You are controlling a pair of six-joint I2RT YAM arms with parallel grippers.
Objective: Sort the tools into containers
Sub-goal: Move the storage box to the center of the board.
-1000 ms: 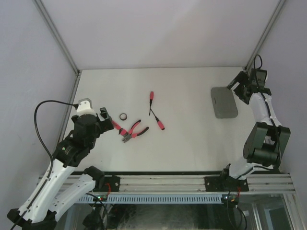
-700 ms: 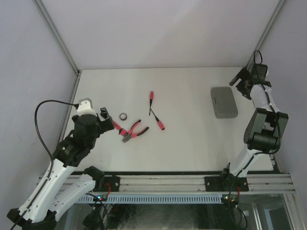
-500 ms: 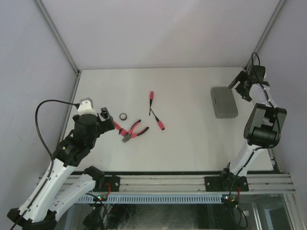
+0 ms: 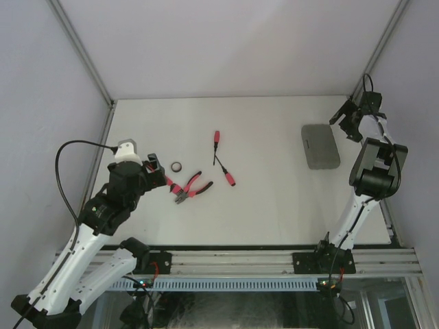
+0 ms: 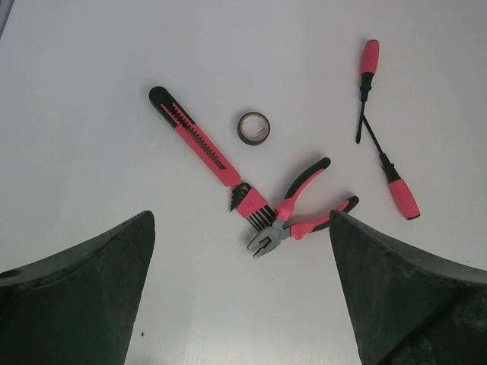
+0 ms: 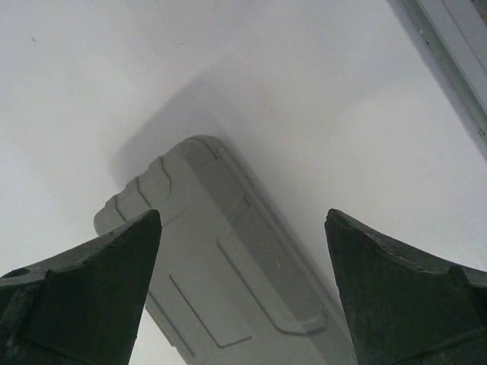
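At the bottom of the overhead frame the two arms rise from their rail at the near edge of the white desk (image 4: 274,205). The left arm (image 4: 103,205) reaches up the lower left of the frame, and its left jaws hang spread fully wide, holding nothing, above the near-left end of the tool cluster. In the left wrist view, between the two dark fingers (image 5: 76,304), lie the pliers (image 5: 300,213) with their nose towards the lower middle, a set of hex keys (image 5: 247,204) touching one end of a red-and-black utility knife (image 5: 194,137), and just beyond them the small dark ring (image 5: 253,128). Towards the upper right of that frame, two red-handled screwdrivers (image 5: 365,84) rest with their black shafts crossing in a shallow V. Every tool lies on the bare desk, left of centre in the overhead frame and well apart from the grey containers (image 4: 319,145), which sit at the upper right and read as one flat slab with moulded recesses. Farthest back, the right arm (image 4: 374,171) stretches to the far right corner; its right jaws stand wide apart and empty, just beyond the slab's far end.
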